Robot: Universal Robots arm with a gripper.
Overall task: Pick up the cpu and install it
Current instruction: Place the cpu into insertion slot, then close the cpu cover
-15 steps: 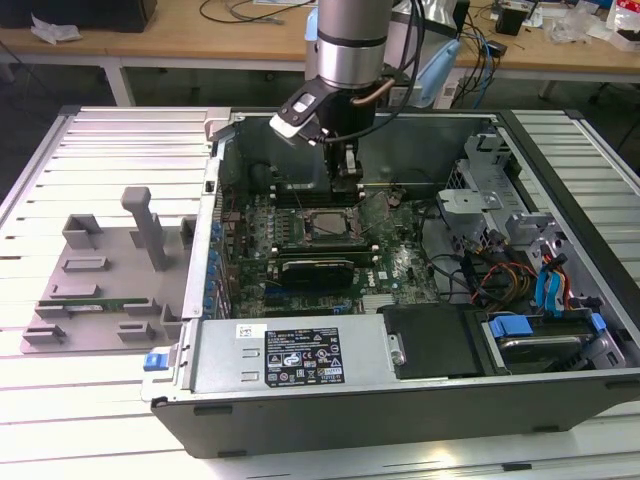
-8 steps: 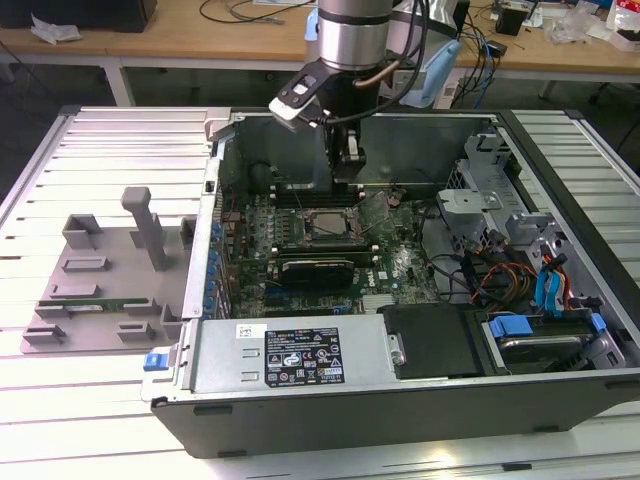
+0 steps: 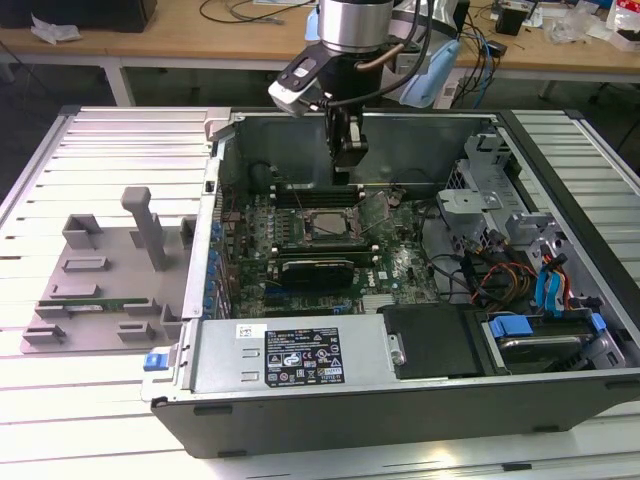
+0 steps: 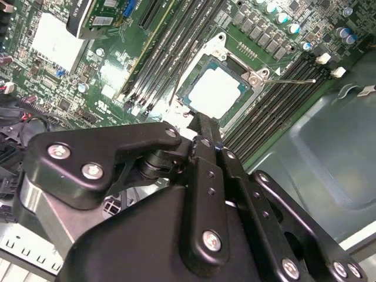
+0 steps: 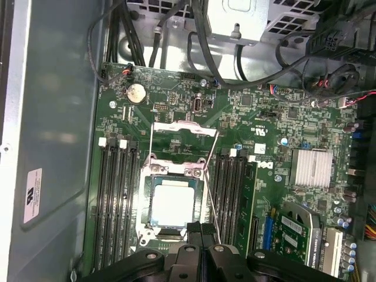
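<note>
The slatted metal table carries an open computer case. The cpu lies in its motherboard socket, retention frame raised. The gripper hangs just above the socket edge, fingers closed together and empty. Risk: any downward contact on a slightly skewed cpu would likely bend socket pins.

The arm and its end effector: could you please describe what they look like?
The arm ends in a silver-grey metal cylinder. Black cables loop beside it, and a silver-and-black camera is mounted at the wrist. The end effector is matte black, built of flat, rounded linkage plates joined by silver screw heads and narrowing to slim black tips.
</note>
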